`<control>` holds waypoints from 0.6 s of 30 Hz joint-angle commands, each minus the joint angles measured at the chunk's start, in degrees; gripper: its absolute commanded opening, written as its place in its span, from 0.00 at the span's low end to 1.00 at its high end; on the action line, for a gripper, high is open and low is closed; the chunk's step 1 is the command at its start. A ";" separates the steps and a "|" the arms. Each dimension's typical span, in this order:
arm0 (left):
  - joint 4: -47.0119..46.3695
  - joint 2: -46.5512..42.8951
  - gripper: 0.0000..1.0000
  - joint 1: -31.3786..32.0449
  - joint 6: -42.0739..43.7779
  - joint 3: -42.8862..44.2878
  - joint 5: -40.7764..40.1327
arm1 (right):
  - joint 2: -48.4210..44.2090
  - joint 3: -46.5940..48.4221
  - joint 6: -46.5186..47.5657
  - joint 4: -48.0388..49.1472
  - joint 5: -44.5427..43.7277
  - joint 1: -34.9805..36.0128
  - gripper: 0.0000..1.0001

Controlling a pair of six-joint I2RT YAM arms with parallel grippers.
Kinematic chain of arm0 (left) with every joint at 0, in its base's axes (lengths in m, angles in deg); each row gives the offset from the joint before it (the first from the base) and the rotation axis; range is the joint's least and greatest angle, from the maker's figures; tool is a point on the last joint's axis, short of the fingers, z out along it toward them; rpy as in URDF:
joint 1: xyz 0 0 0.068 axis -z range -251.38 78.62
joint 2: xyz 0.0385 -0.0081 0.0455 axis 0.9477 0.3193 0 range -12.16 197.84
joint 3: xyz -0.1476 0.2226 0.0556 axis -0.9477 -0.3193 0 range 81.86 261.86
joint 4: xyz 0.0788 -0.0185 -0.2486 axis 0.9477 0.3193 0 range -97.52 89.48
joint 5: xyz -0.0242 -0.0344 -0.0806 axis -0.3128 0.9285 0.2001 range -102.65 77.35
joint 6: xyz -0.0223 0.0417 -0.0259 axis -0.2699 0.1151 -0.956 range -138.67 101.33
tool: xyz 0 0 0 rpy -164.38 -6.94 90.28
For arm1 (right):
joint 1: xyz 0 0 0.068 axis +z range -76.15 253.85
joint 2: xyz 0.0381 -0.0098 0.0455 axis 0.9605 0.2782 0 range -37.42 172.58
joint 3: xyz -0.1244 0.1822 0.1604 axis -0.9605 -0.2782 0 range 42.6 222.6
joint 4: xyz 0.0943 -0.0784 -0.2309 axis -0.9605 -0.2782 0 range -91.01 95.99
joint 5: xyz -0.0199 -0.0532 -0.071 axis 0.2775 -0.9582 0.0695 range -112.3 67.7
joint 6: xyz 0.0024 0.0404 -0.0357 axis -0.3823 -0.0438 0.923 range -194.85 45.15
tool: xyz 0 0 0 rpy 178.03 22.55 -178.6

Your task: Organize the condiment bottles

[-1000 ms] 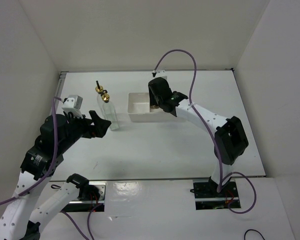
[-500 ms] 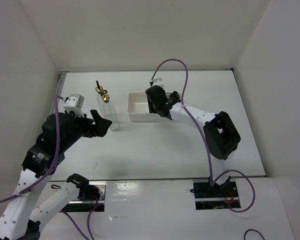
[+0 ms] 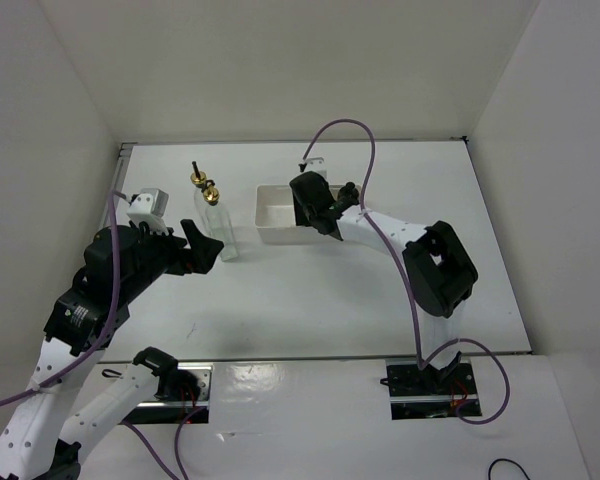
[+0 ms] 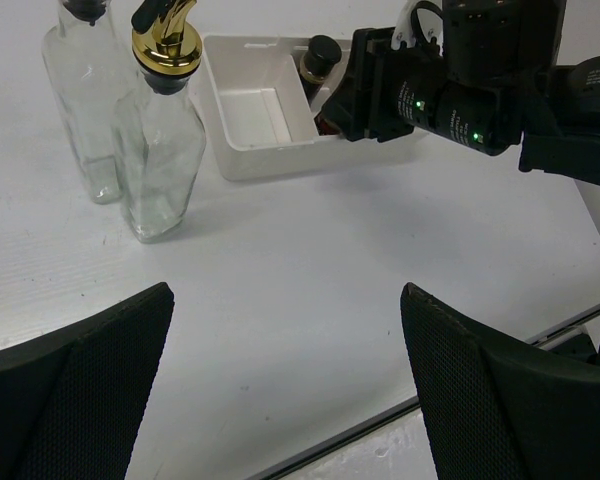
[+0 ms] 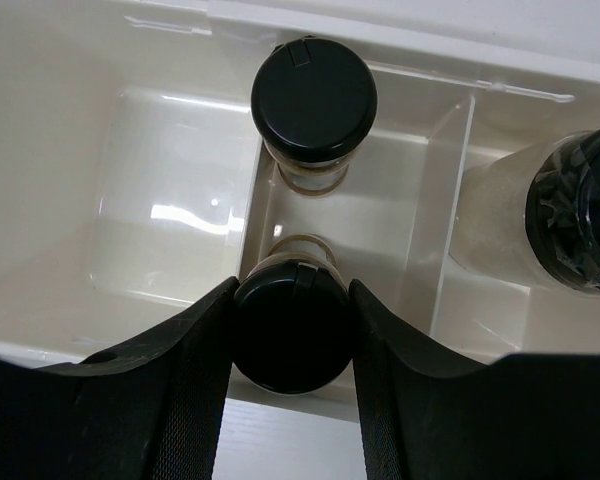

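Note:
Two tall clear glass bottles with gold pourers (image 3: 223,232) (image 3: 200,195) stand left of the white tray (image 3: 272,232); the left wrist view shows them as a nearer bottle (image 4: 160,165) and a farther bottle (image 4: 80,120). My right gripper (image 5: 293,340) is shut on the black cap of a small spice jar (image 5: 293,330), held at the near end of the tray's middle compartment. A second black-capped jar (image 5: 314,100) stands at that compartment's far end. A whitish black-capped jar (image 5: 570,210) sits in the right compartment. My left gripper (image 4: 285,300) hangs open and empty, short of the bottles.
The tray's left compartment (image 5: 170,200) holds nothing. The right arm (image 3: 435,265) reaches over the table from the right to the tray. White walls close in the table on three sides. A dark strip (image 4: 380,425) marks the table's near edge.
The right arm has folded in and its gripper has moved down into the tray with the jar. The left arm has barely moved.

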State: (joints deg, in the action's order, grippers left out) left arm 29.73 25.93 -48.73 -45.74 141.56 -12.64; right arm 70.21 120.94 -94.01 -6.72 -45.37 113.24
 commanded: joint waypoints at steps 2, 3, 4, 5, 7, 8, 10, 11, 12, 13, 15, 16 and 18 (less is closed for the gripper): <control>-2.10 -0.64 1.00 0.20 0.97 1.38 -0.27 | 1.44 0.14 -1.15 3.57 0.48 0.51 0.13; -2.10 -0.64 1.00 0.20 0.97 1.38 -0.27 | 1.96 0.14 -1.67 3.57 0.48 0.51 0.13; -2.10 -0.64 1.00 0.20 0.97 1.38 -0.27 | 1.97 0.14 -1.67 3.57 0.48 0.51 0.13; -2.10 -0.64 1.00 0.20 0.97 1.38 -0.27 | 1.97 0.14 -2.28 3.57 1.00 0.51 0.14; -2.10 -0.64 1.00 0.20 0.97 1.38 -0.80 | 2.49 0.14 -2.29 3.57 1.01 0.51 0.18; -1.58 -0.64 1.00 0.20 0.97 1.38 -0.80 | 2.49 0.14 -2.29 3.57 1.01 0.51 0.20; -1.57 -1.17 1.00 0.20 0.97 1.38 -0.80 | 2.49 0.14 -2.81 3.57 1.01 1.03 0.27; -1.57 -1.17 1.00 0.20 0.97 1.38 -0.80 | 2.49 0.14 -2.82 3.57 1.01 1.03 0.36; -1.57 -1.17 1.00 0.20 0.97 1.38 -0.80 | 2.49 0.14 -2.82 3.05 1.01 1.03 0.40; -1.57 -1.17 1.00 0.20 0.97 1.38 -0.80 | 2.49 0.14 -2.82 3.04 1.01 1.03 0.44; -1.57 -1.17 1.00 0.20 0.97 1.38 -0.80 | 1.88 1.28 -2.82 2.25 0.49 1.03 0.56; -1.57 -1.17 1.00 0.20 0.97 1.38 -0.80 | 1.88 1.28 -2.82 1.47 0.48 1.03 0.62; -1.57 -1.17 1.00 0.20 0.97 0.77 -0.80 | 1.17 1.80 -2.82 0.58 -0.13 1.03 0.77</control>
State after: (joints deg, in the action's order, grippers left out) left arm 29.80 25.16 -48.73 -45.74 141.56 -12.86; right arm 71.78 120.94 -96.17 -5.80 -44.89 113.53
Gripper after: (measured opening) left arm 1.001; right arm 0.732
